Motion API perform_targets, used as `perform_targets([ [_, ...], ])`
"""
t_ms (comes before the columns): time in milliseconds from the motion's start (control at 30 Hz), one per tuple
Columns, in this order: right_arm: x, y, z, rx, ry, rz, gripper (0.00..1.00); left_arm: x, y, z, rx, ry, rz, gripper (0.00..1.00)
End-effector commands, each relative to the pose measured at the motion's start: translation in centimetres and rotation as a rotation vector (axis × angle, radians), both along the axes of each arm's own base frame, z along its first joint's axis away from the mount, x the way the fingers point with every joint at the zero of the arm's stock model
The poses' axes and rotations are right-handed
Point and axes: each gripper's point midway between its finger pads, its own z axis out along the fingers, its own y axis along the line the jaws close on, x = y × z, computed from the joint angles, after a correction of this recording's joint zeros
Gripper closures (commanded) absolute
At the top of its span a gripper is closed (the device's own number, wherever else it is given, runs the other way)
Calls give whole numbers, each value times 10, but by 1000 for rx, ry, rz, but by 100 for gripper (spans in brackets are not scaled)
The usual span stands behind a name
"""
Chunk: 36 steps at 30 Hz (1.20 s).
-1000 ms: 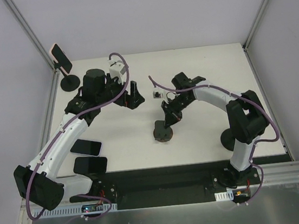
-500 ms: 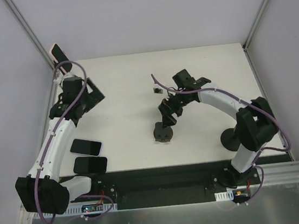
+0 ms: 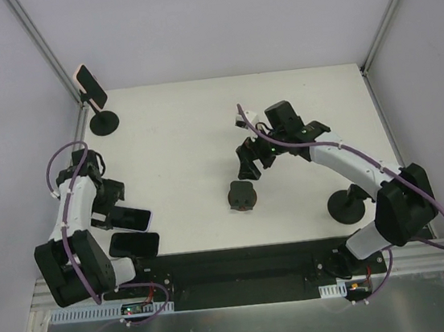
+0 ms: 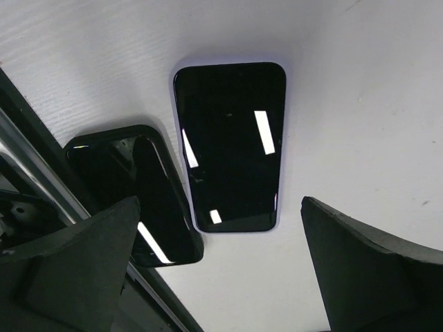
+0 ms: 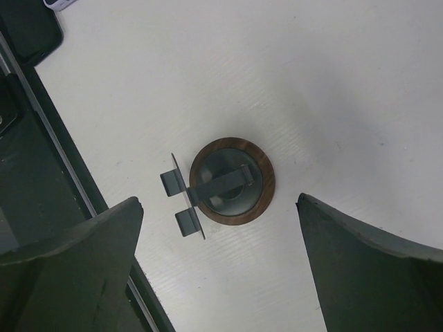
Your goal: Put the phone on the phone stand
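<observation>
A white desk point(image 3: 295, 100) seen from above, with two robot arms bolted at its near edge.

The left arm point(image 3: 69, 209), which a second ago reached across the middle of the desk, has swung back to the near left corner. The right arm point(image 3: 343, 159) has pulled up and slightly away from the desk's centre.

The phone stand point(image 3: 242, 196) sits upright and alone there, its cradle empty. The right pincer point(image 5: 218, 266), clenched a second ago, is now released and hovers just behind the stand, touching nothing.

The phone point(image 3: 135, 219) lies flat, screen up, near the left edge, with a second phone point(image 3: 134, 245) just beside it at the desk's near rim. The left pincer point(image 4: 221, 277) hangs released over the phone, not touching it.

The stand looks placed and ready, so picking up the phone is likely next.
</observation>
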Motion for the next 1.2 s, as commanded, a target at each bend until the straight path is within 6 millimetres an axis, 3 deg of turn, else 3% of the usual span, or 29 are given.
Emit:
perform_targets([
  [0,-4,8,26,83,-69,1,4,-18,-2,-22,-56,139,80,1],
  [167,-9,14,36,135,-100,20,4,2,-7,-41,-128,127,76,1],
  [533,-24,23,47,184,-129,70,4,1,-1,-69,-153,158,173,1],
  [667,-25,24,48,187,-132,74,4,-1,-8,-79,-202,144,224,1],
  [833,-25,24,50,184,-140,69,4,-5,-10,-89,-204,132,253,8],
  [967,-25,22,50,173,-144,59,4,-1,-10,-93,-209,134,276,21],
  [1167,-25,20,50,163,-152,53,4,11,1,-88,-169,108,262,24],
])
